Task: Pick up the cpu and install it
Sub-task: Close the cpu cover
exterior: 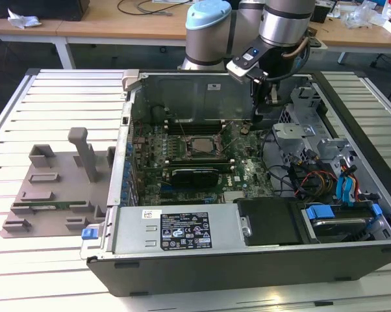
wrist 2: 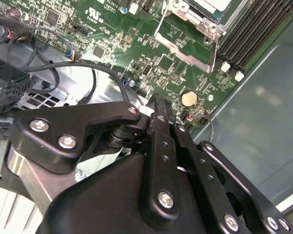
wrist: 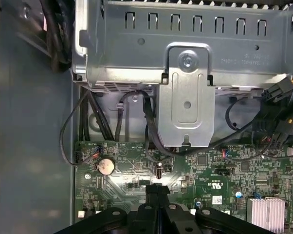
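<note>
The cpu [exterior: 199, 145] looks like a silver-grey square lying in the motherboard socket inside the open computer case [exterior: 247, 253]. A corner of its silver top [wrist 2: 212, 4] shows in the second wrist view, with thin socket levers standing up beside it. My gripper [exterior: 256, 117] hangs over the green board near the case's back wall, off to the exterior view's right of the socket. Its black fingers [wrist 2: 159, 126] meet at the tip [wrist: 158, 187] with nothing visible between them. The tip hovers near a round coin battery [wrist: 106, 166].
A grey fixture tray [exterior: 52, 195] with upright posts lies at the exterior view's left of the case. A long black card [exterior: 195, 174] sits in front of the socket. A metal drive cage [wrist: 185, 63], loose cables [exterior: 306, 179] and blue connectors crowd the case's right side.
</note>
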Robot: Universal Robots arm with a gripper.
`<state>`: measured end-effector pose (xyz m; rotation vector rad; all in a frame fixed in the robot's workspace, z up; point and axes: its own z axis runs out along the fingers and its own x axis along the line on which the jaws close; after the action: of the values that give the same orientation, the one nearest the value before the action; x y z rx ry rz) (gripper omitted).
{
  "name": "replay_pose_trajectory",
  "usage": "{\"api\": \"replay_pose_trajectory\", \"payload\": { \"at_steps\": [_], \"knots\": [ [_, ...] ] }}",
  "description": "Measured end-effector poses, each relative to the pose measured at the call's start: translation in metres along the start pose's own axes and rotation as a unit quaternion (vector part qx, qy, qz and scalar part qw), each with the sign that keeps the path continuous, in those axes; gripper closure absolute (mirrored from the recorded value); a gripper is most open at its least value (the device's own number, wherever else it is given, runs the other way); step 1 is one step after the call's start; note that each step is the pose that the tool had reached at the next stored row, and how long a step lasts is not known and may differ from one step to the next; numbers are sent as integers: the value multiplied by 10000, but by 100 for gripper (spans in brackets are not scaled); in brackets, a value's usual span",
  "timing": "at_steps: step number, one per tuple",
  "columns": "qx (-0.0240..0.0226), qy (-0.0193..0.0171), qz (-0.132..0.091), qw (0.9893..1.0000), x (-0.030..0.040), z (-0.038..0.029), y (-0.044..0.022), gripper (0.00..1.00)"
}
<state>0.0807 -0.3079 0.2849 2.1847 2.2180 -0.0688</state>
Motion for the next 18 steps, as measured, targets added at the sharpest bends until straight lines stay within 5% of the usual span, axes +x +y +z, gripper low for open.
{"api": "replay_pose_trajectory", "payload": {
  "at_steps": [7,15,18],
  "knots": [
    [0,-1,0,10000,19,71,-47,89],
    [0,-1,0,10000,35,261,-188,89],
    [0,-1,1,10000,36,272,-241,89]
  ]
}}
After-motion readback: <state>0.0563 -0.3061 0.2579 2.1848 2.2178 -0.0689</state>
